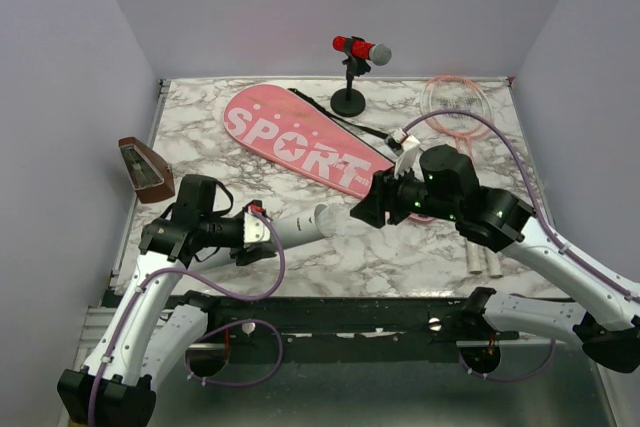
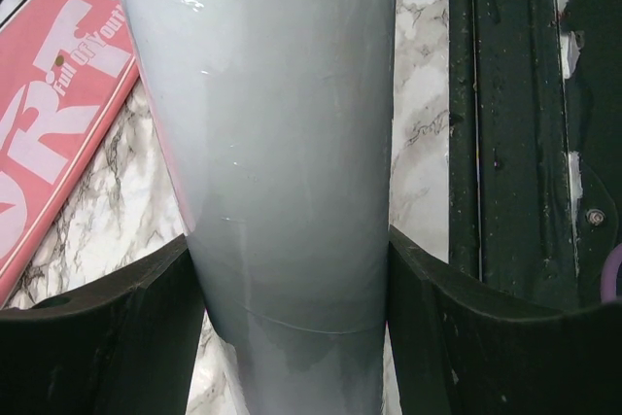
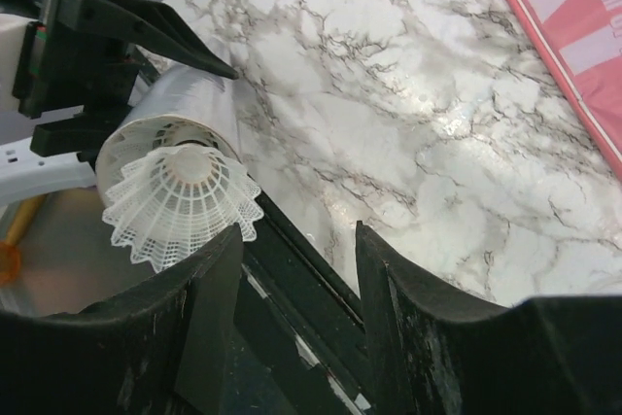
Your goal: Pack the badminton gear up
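The left claw [image 2: 290, 236] clamps white tube [image 2: 292, 94]; right claw [image 3: 296, 230], parted, empty, faces shuttlecock [image 3: 180, 203] at tube's rim.

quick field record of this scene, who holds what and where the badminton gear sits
left gripper: shut on long white tube
right gripper: open, empty, by the tube's open end
white plastic shuttlecock: in the tube's mouth, skirt sticking out
long pink "SPORT" bag: flat on marble table, beyond the tube
two pink-framed rackets: far right of table, outside the bag

Left arm [image 1: 135, 297] reaching right, left fingers [image 2: 117, 337] clamped on tube [image 2: 292, 143], right arm [image 1: 570, 262] reaching left, right fingers [image 3: 204, 318] parted
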### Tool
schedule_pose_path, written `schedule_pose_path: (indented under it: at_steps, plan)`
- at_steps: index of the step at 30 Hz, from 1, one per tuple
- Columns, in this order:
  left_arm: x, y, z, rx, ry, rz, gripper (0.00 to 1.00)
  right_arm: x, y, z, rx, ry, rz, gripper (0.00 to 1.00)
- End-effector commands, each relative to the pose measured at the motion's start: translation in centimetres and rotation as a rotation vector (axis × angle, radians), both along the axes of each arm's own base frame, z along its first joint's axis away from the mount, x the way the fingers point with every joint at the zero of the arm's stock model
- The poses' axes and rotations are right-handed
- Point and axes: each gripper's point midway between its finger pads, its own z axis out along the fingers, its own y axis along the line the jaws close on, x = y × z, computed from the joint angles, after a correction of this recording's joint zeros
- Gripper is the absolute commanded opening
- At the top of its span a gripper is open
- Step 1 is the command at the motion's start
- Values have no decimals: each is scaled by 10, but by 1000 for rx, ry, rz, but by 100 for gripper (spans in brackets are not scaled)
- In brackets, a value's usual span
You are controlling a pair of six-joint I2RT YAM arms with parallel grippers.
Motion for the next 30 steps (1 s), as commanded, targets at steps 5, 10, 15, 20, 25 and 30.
schedule_pose_path:
  at_steps: [5,10,15,20,25,30]
  plan:
    - [-5,-8,25,-66,-36,-44,52,-4,20,-8,66,40,51,59]
    - [-5,-9,25,-71,-33,-43,53,-6,42,-18,118,93,106,58]
    - [-6,-9,26,-70,-30,-42,53,-6,58,-29,161,140,140,57]
    - [-5,-10,25,-75,-27,-47,53,-5,70,-29,193,163,167,54]
    - [-5,-10,24,-79,-21,-44,53,-6,79,-42,179,189,184,52]
    - [-4,-10,23,-78,-21,-44,53,-10,85,-53,160,201,196,52]
